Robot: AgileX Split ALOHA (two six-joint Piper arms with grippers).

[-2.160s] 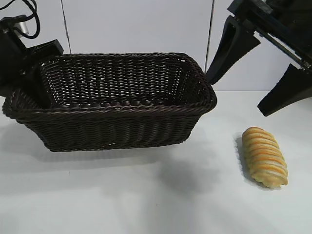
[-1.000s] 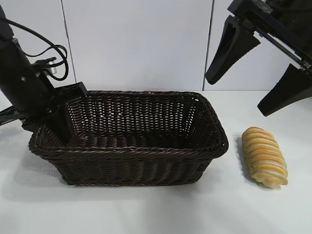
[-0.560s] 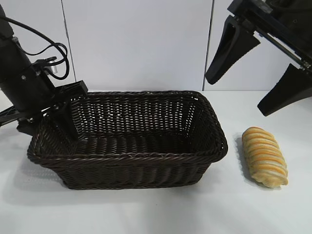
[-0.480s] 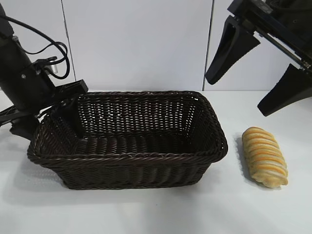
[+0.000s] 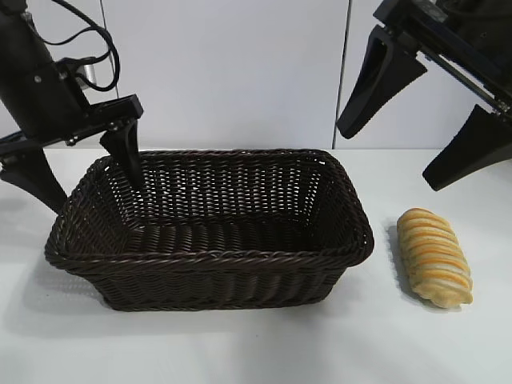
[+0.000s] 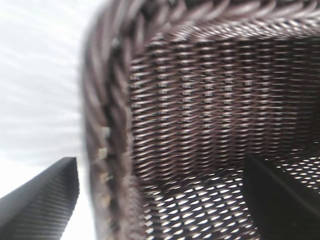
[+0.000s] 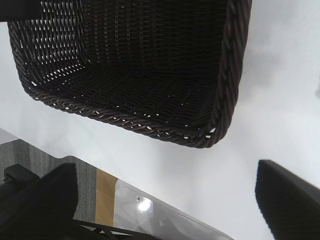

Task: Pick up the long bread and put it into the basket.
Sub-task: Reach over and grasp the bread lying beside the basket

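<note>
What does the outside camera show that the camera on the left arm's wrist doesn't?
Only the exterior view shows the long bread lying on the table right of the basket, and the open right gripper above it. Only the left wrist view shows the weave of the basket's end wall close up, between the open left gripper's fingers. Both show the basket with nothing in it.

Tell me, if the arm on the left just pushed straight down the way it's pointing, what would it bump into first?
Probably the basket: the left gripper straddles its end wall with open jaws, so the rim would likely meet it first, though depth is unclear.
</note>
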